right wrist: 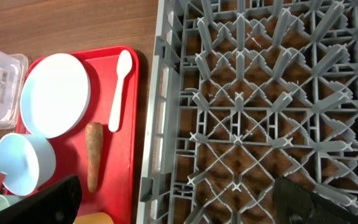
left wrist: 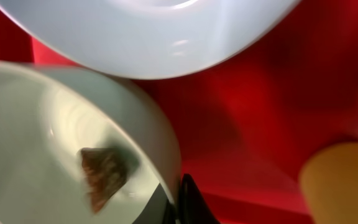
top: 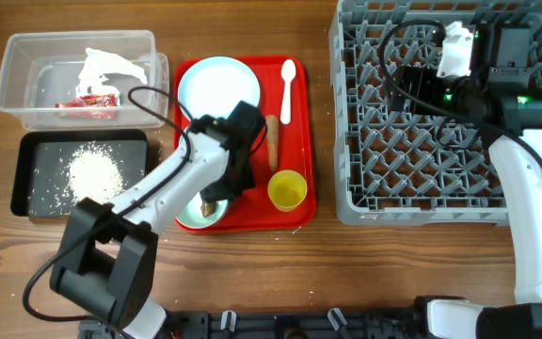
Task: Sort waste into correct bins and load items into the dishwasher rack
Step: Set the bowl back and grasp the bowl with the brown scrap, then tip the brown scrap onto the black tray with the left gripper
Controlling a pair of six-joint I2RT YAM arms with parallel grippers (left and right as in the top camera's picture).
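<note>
Small brown food lump (left wrist: 104,174) lies inside the pale green round bowl (left wrist: 23,137) on the flat red plastic tray (left wrist: 260,93). Left hand (top: 226,184) sits at its rim, gripper shut. Right hand (right wrist: 179,202) hangs spread above the large grey lattice rack (right wrist: 260,93).

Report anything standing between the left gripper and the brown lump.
Nothing visible does. The lump lies uncovered in the green bowl, and the left gripper is right at the bowl's rim.

Overhead faces straight down on the tabletop (top: 252,273); left wrist is close above the red tray (left wrist: 260,93); right wrist shares it.
</note>
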